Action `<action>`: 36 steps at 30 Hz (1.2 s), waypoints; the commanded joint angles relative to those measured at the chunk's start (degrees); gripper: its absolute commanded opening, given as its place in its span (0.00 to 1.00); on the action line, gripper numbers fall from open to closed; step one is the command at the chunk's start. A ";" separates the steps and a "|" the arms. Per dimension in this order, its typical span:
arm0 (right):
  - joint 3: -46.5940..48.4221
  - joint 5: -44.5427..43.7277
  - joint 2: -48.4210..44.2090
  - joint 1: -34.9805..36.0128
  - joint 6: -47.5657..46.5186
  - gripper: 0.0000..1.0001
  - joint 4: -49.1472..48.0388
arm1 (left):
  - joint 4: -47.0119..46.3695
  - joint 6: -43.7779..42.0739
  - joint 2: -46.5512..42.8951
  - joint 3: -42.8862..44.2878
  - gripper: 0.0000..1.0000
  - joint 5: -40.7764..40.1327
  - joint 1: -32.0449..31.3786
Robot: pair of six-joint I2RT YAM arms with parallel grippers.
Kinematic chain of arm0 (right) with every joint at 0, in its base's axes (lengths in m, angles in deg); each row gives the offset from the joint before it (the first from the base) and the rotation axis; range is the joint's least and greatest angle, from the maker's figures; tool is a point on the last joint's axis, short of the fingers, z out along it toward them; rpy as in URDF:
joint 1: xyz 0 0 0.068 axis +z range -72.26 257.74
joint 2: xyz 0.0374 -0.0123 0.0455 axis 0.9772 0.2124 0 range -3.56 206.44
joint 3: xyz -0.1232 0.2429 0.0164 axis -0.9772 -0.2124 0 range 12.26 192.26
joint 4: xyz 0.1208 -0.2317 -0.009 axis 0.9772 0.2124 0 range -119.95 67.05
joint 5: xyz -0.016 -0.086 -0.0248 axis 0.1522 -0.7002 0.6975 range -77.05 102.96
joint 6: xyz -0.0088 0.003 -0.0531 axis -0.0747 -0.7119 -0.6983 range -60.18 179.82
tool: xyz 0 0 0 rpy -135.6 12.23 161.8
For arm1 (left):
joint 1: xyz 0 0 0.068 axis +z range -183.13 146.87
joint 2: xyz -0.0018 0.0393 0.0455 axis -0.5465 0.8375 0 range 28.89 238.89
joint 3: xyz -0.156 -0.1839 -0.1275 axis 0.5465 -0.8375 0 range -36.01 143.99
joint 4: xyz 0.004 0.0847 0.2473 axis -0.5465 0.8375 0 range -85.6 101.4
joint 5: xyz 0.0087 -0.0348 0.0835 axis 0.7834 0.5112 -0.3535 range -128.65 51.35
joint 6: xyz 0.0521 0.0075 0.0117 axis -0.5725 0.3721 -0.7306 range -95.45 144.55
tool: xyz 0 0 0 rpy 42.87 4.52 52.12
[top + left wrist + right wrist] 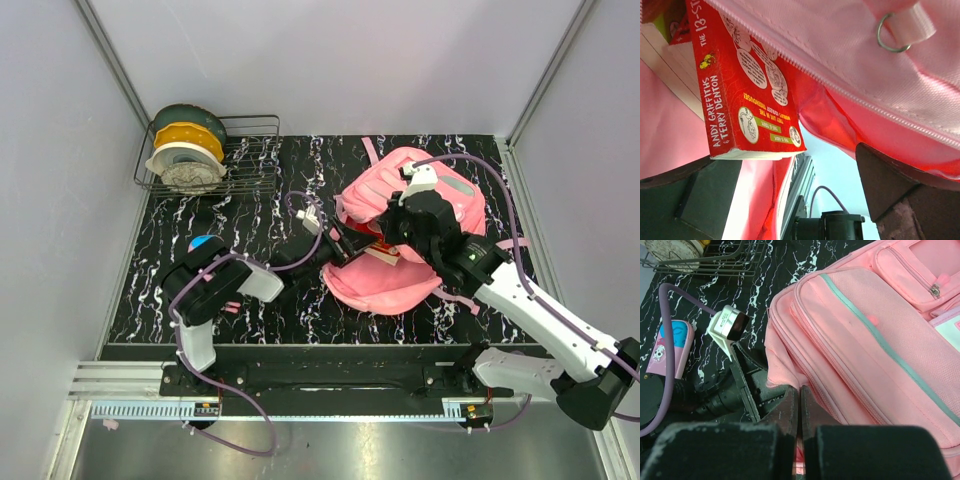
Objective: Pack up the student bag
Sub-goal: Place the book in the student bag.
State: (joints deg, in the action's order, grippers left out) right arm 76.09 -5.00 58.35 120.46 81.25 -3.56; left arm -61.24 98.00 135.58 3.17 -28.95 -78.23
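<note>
Left gripper [800, 182] reaches into the mouth of the student bag [385, 288], its jaws spread wide and holding nothing. A red paperback book [747, 100] sits free inside the opening, close to one finger and partly under the zipper edge. Right gripper [800, 405] is clenched on the bag's pink fabric edge beside the opening. The bag lies right of centre on the black marbled table [250, 225], front pockets up. A pink-and-blue pencil case [671, 347] lies near the left arm.
</note>
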 commanded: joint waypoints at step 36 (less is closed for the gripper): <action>-1.95 -5.25 -1.87 -0.09 2.46 0.00 -7.15 | 28.14 -23.32 -34.91 -8.67 0.99 -6.95 -4.99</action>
State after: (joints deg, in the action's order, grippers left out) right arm 75.67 -8.41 58.66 120.11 81.29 -4.81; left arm -45.48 84.86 114.86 -3.30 -28.26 -82.62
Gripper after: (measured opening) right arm 0.014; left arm 0.988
